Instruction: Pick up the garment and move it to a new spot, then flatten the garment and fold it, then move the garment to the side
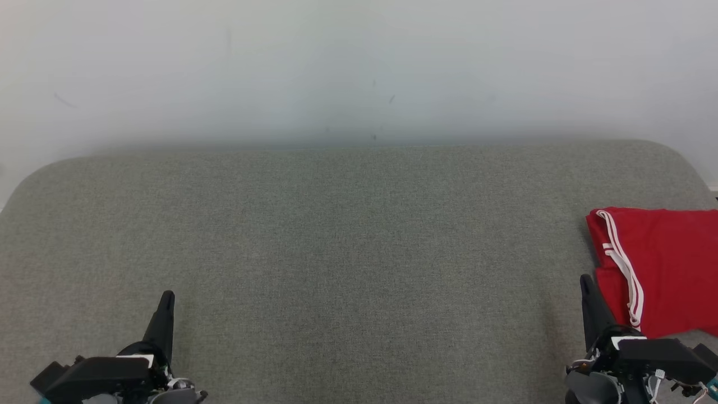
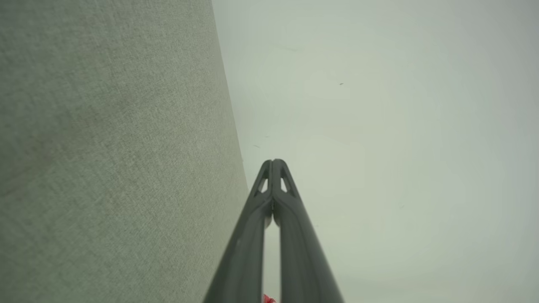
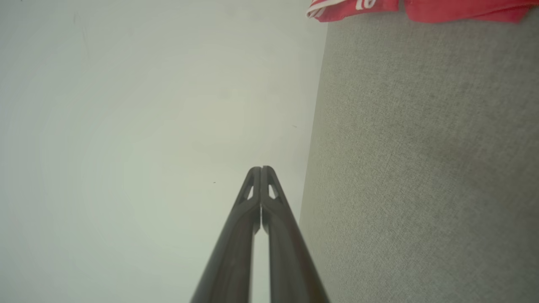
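The garment is a red piece with white side stripes, folded and lying flat at the right edge of the grey fabric surface. Its edge also shows at the top of the right wrist view as a red garment. My right gripper is shut and empty, just left of the garment's near corner. At the lower left my left gripper is shut and empty, far from the garment. Both wrist views show the fingertips pressed together: left gripper, right gripper.
A pale wall rises behind the grey surface. The surface has rounded far corners and spans almost the whole width of the head view.
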Motion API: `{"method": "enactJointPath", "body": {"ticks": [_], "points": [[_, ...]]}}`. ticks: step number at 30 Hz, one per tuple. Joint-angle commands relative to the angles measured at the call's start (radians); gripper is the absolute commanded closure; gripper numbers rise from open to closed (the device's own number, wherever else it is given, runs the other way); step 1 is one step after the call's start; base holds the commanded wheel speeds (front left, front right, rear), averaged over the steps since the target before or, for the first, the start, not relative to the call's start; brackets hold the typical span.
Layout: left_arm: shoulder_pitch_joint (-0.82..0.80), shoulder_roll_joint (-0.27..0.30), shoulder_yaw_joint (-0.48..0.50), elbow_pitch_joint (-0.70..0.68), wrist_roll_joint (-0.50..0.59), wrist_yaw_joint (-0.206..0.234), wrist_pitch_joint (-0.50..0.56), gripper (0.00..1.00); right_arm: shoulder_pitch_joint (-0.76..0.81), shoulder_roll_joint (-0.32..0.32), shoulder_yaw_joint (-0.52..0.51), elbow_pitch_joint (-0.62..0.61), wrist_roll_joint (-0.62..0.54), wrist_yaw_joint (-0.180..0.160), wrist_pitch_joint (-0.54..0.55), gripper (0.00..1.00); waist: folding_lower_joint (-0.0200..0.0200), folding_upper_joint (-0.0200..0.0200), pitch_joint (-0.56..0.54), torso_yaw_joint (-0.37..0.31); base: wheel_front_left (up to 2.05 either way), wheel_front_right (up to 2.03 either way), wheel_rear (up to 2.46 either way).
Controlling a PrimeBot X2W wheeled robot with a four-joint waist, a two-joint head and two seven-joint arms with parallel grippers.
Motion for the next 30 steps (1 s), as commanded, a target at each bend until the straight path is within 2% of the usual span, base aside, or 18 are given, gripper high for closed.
{"method": "enactJointPath", "body": {"ticks": [1,7,30], "points": [[-0.018,0.003,0.003,0.003,-0.019,-0.003,0.008,1.0,-0.007,0.0,-0.002,-0.004,0.017,-0.002,0.004,1.0,0.0,-0.0001,0.0,0.0,0.0,0.0,0.0],[-0.028,0.003,0.006,0.008,-0.049,-0.003,0.018,1.0,-0.013,0.0,-0.006,-0.004,0.055,-0.002,0.008,1.0,0.0,-0.0001,0.002,0.0,0.0,0.0,0.0],[-0.027,0.001,0.008,0.008,-0.044,-0.003,0.019,1.0,-0.012,0.0,-0.005,-0.003,0.05,-0.002,0.007,1.0,0.0,-0.0001,0.002,0.0,0.0,0.0,0.0]]}}
